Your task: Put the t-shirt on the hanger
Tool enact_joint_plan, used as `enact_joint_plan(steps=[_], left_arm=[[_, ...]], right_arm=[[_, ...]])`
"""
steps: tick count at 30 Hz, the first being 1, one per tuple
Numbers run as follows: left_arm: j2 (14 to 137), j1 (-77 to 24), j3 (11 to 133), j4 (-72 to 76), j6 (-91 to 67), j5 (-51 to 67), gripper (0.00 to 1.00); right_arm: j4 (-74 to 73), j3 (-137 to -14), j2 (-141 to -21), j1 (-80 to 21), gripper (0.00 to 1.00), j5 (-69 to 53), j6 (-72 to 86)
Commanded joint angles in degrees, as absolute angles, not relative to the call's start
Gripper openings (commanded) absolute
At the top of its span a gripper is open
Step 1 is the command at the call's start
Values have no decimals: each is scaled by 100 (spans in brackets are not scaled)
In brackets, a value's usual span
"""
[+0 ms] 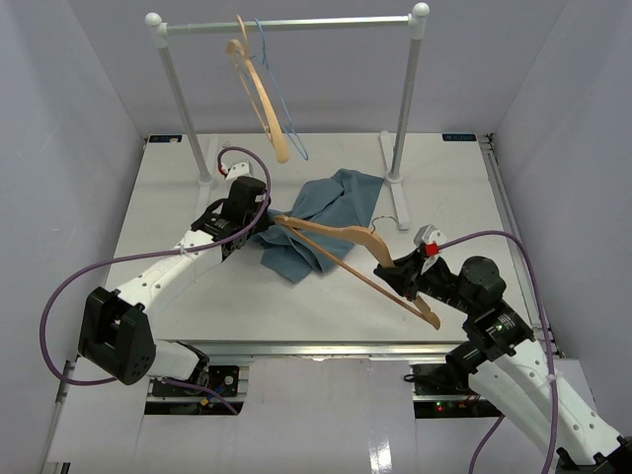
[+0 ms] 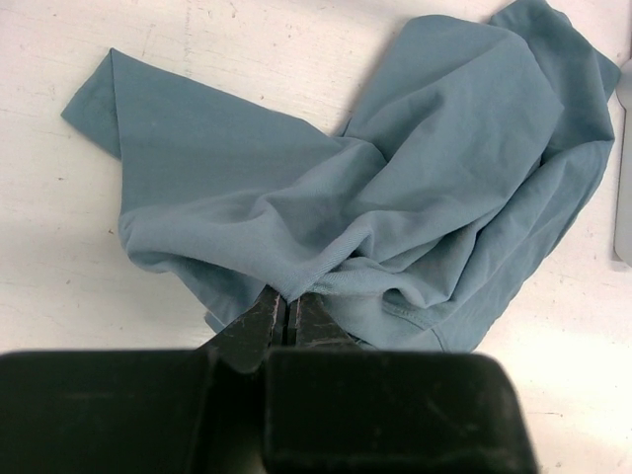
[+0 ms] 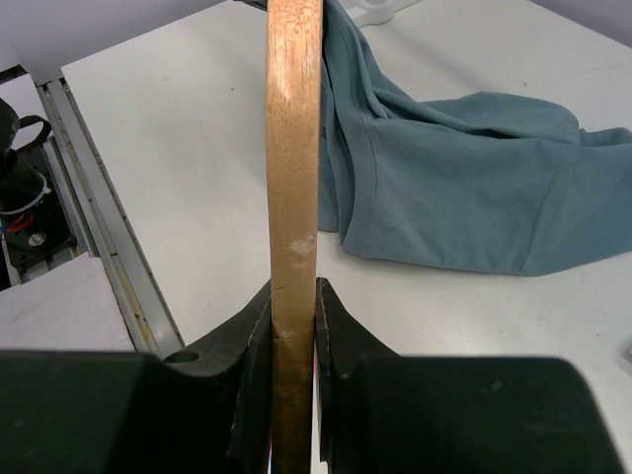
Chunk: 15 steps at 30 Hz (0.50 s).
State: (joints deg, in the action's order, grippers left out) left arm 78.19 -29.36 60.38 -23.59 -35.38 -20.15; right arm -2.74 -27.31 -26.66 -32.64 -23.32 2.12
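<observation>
The teal-blue t-shirt (image 1: 321,222) lies crumpled on the table's middle; it fills the left wrist view (image 2: 415,178) and shows in the right wrist view (image 3: 464,197). My left gripper (image 1: 237,242) is shut on a fold at the shirt's left edge (image 2: 288,301). My right gripper (image 1: 400,276) is shut on the light wooden hanger (image 1: 346,247), gripping one arm of it (image 3: 293,197). The hanger is held above the table, its far end reaching over the shirt. Its thin grey hook (image 1: 383,219) points toward the rack.
A white garment rack (image 1: 286,24) stands at the back, with a second wooden hanger (image 1: 259,94) and a thin blue wire hanger (image 1: 281,99) hung on it. The rack's right post (image 1: 403,109) and foot stand just to the right of the shirt.
</observation>
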Motion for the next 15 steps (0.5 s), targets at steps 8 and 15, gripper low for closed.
enact_joint_plan(steps=[8,15], left_arm=[[7573,-2844,6262,-2382,-3484,-1890,0],[7451,-2839,6258,-2382,-3477,-1863,0]], right_arm=[[181,-2766,-3324,-3278,8,-2302,141],[337,-2744,-3503,-3326,8,-2393,148]])
